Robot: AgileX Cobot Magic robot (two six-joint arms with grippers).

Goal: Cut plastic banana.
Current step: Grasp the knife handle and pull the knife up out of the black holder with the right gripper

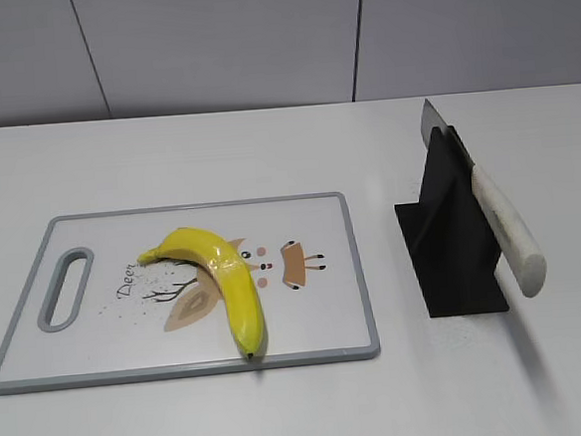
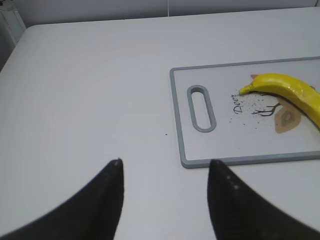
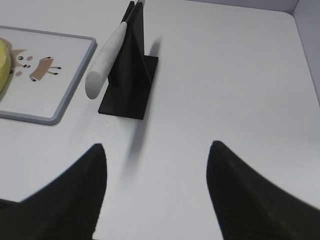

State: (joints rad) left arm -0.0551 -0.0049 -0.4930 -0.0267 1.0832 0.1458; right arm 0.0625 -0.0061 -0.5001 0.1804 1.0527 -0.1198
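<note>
The yellow plastic banana [image 1: 220,281] lies whole on a white cutting board with a grey rim [image 1: 308,326]. Its stem end shows in the left wrist view [image 2: 285,89], and a sliver of it in the right wrist view [image 3: 3,62]. A knife with a white handle [image 1: 506,228] rests in a black stand [image 1: 451,237] right of the board; it also shows in the right wrist view [image 3: 106,55]. My left gripper [image 2: 165,162] is open and empty over bare table, left of the board. My right gripper [image 3: 156,147] is open and empty, nearer than the stand. Neither gripper shows in the exterior view.
The board [image 2: 180,120] has a handle slot [image 2: 201,107] at its left end and a deer print. The white table [image 1: 285,139] ends at a grey wall behind. The black stand [image 3: 127,75] rises above the table surface.
</note>
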